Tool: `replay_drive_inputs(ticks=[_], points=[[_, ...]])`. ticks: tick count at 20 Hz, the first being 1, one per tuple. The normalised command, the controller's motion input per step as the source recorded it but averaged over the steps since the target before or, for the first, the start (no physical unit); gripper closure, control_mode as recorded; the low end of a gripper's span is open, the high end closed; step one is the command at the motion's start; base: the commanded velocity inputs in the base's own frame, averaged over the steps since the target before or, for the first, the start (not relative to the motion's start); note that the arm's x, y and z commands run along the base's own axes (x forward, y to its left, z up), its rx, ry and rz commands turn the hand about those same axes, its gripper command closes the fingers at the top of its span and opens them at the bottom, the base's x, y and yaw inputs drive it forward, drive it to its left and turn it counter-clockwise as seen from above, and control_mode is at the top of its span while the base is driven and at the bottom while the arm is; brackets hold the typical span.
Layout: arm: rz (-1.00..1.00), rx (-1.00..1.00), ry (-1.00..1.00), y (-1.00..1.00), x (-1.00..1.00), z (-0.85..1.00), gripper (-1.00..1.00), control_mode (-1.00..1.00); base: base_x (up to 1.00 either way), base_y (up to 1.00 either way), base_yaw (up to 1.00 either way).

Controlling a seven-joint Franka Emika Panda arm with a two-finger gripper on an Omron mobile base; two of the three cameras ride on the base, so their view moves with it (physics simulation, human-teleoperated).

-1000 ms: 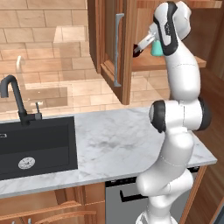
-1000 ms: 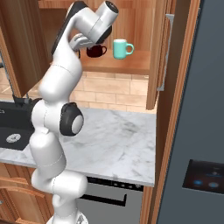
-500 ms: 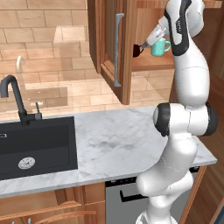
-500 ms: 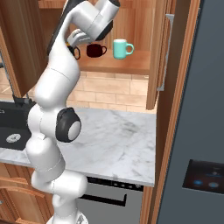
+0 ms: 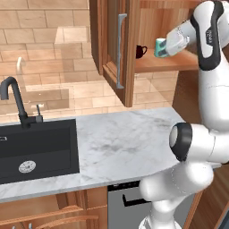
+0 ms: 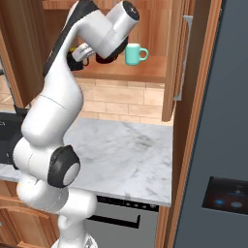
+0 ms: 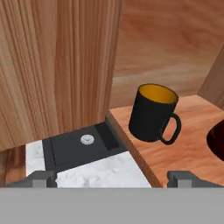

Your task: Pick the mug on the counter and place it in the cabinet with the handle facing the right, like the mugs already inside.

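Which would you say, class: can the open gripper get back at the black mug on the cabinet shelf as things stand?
Probably yes. The gripper is open and points at the mug, which stands upright near the shelf edge. Nothing lies between them, and the cabinet door is swung aside.

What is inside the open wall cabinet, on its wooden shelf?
On the shelf stand a black mug with a yellow inside and a teal mug. A third dark mug shows at the edge of the hand view; the arm covers it in the right base view.
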Motion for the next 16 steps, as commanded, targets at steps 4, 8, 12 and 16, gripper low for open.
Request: replay_drive_inputs(ticks=[4,8,12,16], points=[[0.00,0.04,-0.26,-0.02,-0.90,-0.22,-1.00,-1.00,0.00,0.00,0.00],[0.01,0.01,-0.29,0.00,-0.83,-0.32,-1.00,-1.00,0.00,0.00,0.00],[0.04,0.00,-0.31,0.02,-0.72,-0.43,-1.00,-1.00,0.00,0.00,0.00],[0.05,0.00,-0.31,0.02,-0.66,-0.40,-1.00,-1.00,0.00,0.00,0.00]])
